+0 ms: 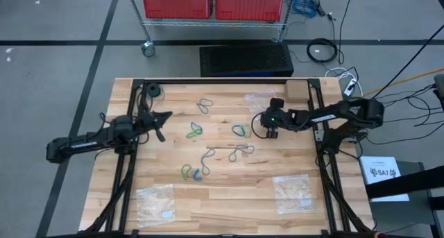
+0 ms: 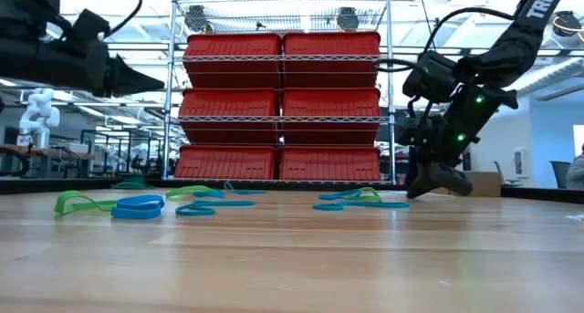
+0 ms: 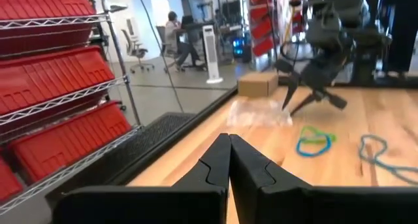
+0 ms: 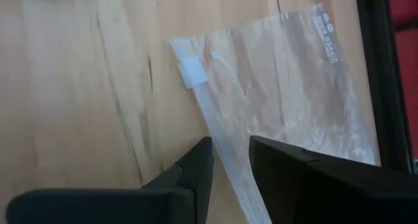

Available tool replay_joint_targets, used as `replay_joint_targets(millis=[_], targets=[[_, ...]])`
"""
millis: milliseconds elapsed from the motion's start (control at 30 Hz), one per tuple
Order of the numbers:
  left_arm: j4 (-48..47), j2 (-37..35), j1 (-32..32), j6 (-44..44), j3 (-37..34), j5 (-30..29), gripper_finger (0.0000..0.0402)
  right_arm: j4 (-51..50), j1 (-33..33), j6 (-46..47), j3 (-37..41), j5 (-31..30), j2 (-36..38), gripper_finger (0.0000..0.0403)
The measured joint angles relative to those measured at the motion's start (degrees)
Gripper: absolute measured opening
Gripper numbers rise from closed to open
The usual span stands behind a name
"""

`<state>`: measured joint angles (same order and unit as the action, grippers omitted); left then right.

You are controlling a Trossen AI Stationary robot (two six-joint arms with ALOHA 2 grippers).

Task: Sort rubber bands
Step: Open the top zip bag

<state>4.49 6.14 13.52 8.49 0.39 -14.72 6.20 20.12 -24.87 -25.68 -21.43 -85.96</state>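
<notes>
Clear bag (image 4: 281, 100) lying under right gripper (image 4: 230, 162), jaws slightly spread and straddling its edge, nothing pinched yet. Probably bag-grasp step: closing on that edge next. Bands (image 1: 239, 130) loose beside; left gripper (image 3: 228, 160) pressed together, well apart.

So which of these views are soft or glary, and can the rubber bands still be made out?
High view: even light, rubber bands small but distinct. Low view: near tabletop blurred, bands sharper. Left wrist view: soft throughout, bright windows behind. Right wrist view: the clear bag shows pale sheen, right gripper fingers dark.
</notes>
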Motion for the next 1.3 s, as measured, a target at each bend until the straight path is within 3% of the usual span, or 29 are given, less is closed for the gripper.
replay_joint_targets(millis=[300,433,700,867,1033,1300], targets=[[3.18,9.23,0.01,2.55,0.01,-1.81,0.0032,-0.74,-0.42,1.47,-5.8,1.07,-1.96,0.0006],[5.03,13.09,-0.04,5.68,0.01,-1.79,0.0038,-2.64,-0.42,2.28,-9.48,1.69,-1.94,0.0003],[17.12,19.4,-0.04,10.31,0.01,3.7,0.0039,-9.71,-1.59,9.54,-20.33,10.97,-1.92,0.0001],[22.47,23.67,-0.04,10.01,0.48,4.04,0.0039,-15.91,-4.13,12.48,-27.73,13.13,-1.89,0.0],[22.55,30.52,-0.07,9.99,4.98,10.03,0.0038,-18.02,-7.36,14.77,-33.9,16.08,-1.89,0.0],[22.6,44.63,-0.04,10.1,14.89,10.77,0.0053,-17.52,-10.15,15.05,-36.8,17.4,-1.85,0.0]])
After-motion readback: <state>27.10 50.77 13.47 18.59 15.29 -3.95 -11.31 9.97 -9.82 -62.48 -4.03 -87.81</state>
